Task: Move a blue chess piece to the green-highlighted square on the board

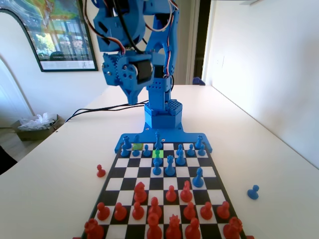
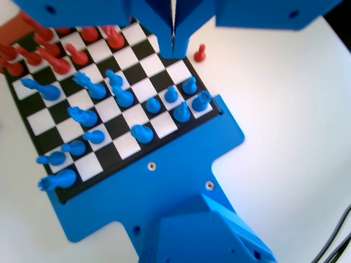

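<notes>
- Fixed view: red pieces (image 1: 154, 209) fill the near rows of the board (image 1: 215, 172); blue pieces (image 1: 170, 165) sit at the far rows by the arm's base.
- Green-highlighted square (image 1: 157, 153) is second row from the far end, near centre, just behind a blue pawn (image 1: 157, 167).
- Off-board on the white table (image 1: 269, 144): red pawn (image 1: 100, 171) left, blue pawn (image 1: 253, 191) right. Both sides otherwise open.
- Gripper (image 1: 132, 99) hangs high above the table, left of the base.
- Wrist view: gripper (image 2: 174, 46) jaws pressed together, holding nothing, above the board's edge (image 2: 189, 60); red pawn (image 2: 200, 52) just beside.
</notes>
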{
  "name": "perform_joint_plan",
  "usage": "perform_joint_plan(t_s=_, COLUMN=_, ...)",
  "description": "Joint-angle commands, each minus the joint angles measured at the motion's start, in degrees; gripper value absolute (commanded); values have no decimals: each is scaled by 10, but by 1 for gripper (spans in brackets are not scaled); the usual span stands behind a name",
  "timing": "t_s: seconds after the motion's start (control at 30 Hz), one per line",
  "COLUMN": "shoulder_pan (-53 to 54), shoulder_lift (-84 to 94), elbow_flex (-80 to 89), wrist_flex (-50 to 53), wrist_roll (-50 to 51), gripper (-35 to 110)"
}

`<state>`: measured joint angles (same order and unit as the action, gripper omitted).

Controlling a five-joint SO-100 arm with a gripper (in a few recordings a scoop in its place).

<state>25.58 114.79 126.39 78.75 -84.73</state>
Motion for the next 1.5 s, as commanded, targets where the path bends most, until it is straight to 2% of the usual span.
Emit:
perform_joint_plan(t_s=0.0, shoulder_pan=11, shoulder_lift=-3, elbow_flex=12, wrist_flex=-19, wrist_roll=-15, gripper=2)
perform_joint_plan(t_s=1.47, shoulder_pan=17, shoulder_lift=-42, elbow_flex=178, wrist_flex=-243, wrist_roll=-44, gripper=5)
